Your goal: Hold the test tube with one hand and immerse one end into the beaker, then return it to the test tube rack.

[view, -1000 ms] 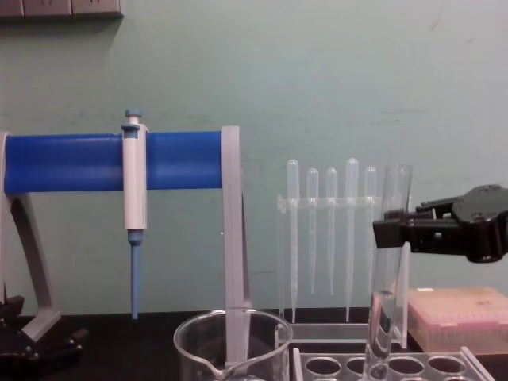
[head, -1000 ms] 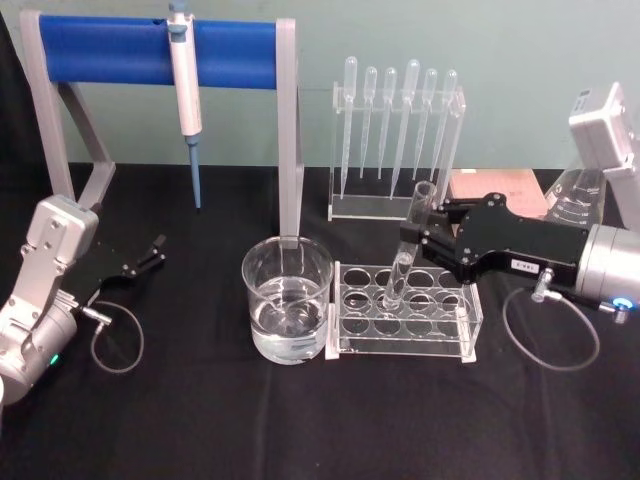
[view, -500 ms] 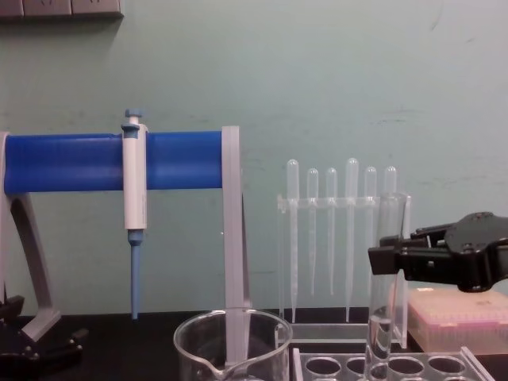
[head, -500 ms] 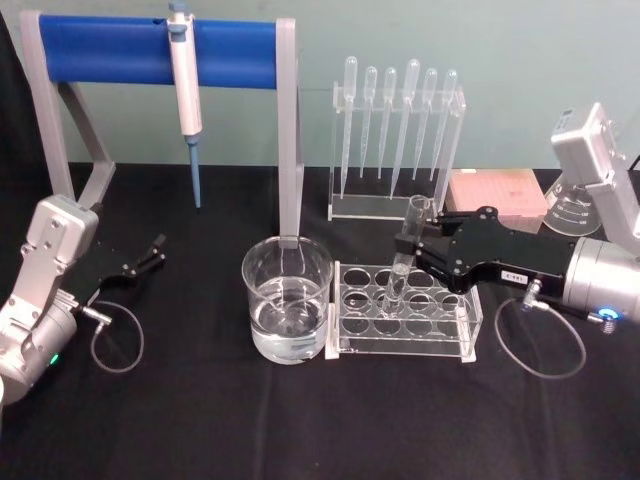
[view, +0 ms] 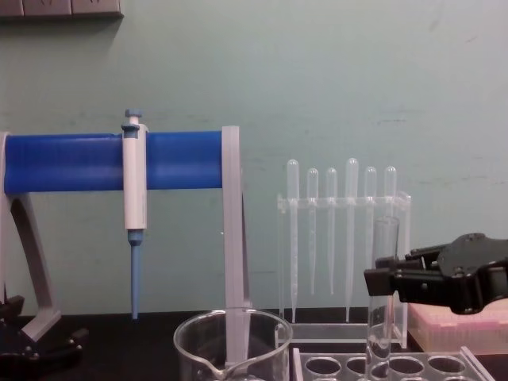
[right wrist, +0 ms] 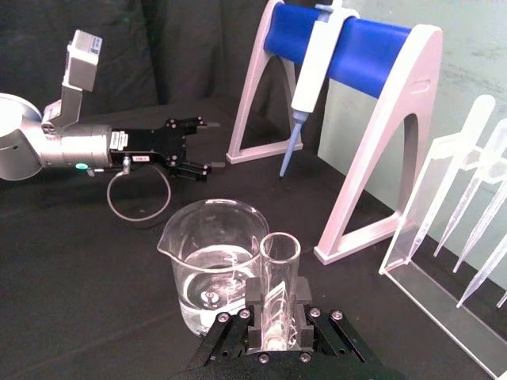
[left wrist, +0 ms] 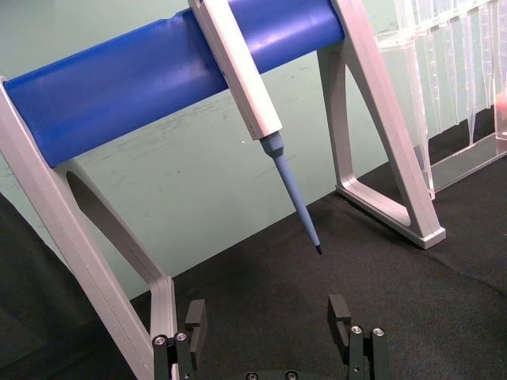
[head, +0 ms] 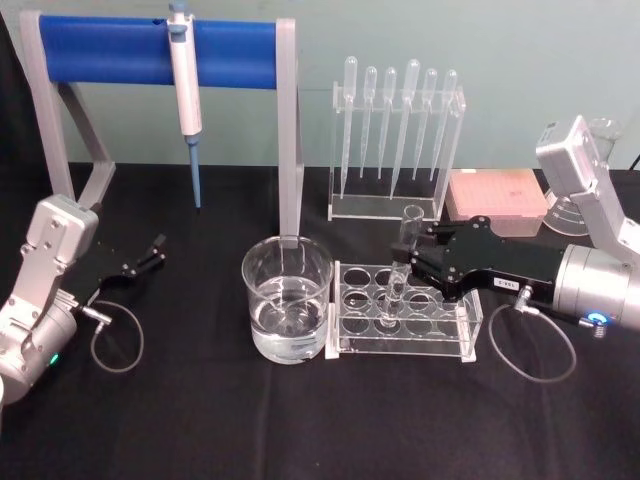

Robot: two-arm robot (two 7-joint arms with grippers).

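Right wrist view looks straight along the right gripper (right wrist: 273, 332), whose jaws are clamped on the long clear glass test tube (right wrist: 277, 277) just below its open rim, so the tube hangs upright. From the head view its round bottom sits inside a hole of the clear multi-hole tube rack (head: 440, 325), directly beneath the jaws; judging by that, the return leg looks nearly done and what remains is to let go. Holding near the rim keeps the jaws clear of the rack's top plate as the tube slides in.

Just beyond the jaws, toward the robot's left, stands the wide clear glass beaker (head: 287, 300), partly filled with clear liquid and touching the rack's end, so the carry between them is short. Farther off, on the black counter (head: 300, 430), the left gripper (head: 140, 262) rests parked with its jaws spread open and empty, well apart from the glassware. Behind everything rise the blue-barred grey stand (head: 150, 50) holding a white-and-blue pipettor (head: 185, 80), and a clear rack of bulb-topped plastic pipettes (head: 395, 130).
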